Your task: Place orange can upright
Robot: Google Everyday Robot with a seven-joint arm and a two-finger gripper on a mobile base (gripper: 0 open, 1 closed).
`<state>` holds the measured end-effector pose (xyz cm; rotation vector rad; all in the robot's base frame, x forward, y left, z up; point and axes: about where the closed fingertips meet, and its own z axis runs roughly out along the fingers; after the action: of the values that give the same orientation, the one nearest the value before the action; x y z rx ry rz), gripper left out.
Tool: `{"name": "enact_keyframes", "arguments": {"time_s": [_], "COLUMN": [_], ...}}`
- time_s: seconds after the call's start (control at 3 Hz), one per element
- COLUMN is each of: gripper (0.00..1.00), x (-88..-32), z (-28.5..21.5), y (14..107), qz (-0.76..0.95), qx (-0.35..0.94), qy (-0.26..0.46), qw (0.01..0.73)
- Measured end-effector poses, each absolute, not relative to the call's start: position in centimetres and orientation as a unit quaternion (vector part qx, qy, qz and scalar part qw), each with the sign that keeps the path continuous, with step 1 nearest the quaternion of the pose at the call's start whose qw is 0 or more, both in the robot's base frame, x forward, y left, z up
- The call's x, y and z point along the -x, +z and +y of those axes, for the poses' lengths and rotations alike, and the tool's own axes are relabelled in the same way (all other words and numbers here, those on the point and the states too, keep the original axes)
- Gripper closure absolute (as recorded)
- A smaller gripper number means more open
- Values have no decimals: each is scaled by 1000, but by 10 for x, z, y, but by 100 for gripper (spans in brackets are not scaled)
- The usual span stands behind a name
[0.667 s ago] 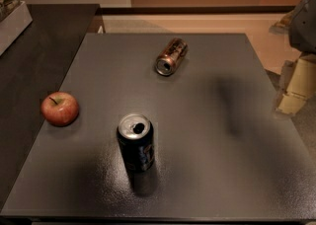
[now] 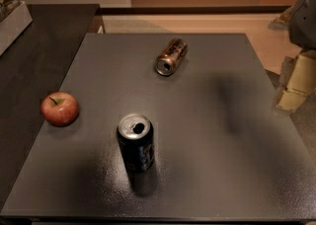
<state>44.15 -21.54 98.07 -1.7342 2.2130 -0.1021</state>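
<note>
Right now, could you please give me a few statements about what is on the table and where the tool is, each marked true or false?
1. The orange can lies on its side on the table. True.
2. The dark can lies on its side too. False: it stands upright, with its opened top facing up.
3. The apple sits near the table's left edge. True.
4. The tool is holding the orange can. False: it hangs at the right side of the view, well apart from the can, with nothing in it.
</note>
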Motion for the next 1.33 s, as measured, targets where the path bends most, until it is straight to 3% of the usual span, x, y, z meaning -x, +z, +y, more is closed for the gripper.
{"name": "enact_keyframes", "arguments": {"time_s": [0.67, 1.33], "gripper": [0, 0], "x": [-483, -533], "z": [-178, -106], "y": [981, 969], "qz": [705, 587], "qx": [684, 784], "qy": [-33, -37], "qw": [185, 201]}}
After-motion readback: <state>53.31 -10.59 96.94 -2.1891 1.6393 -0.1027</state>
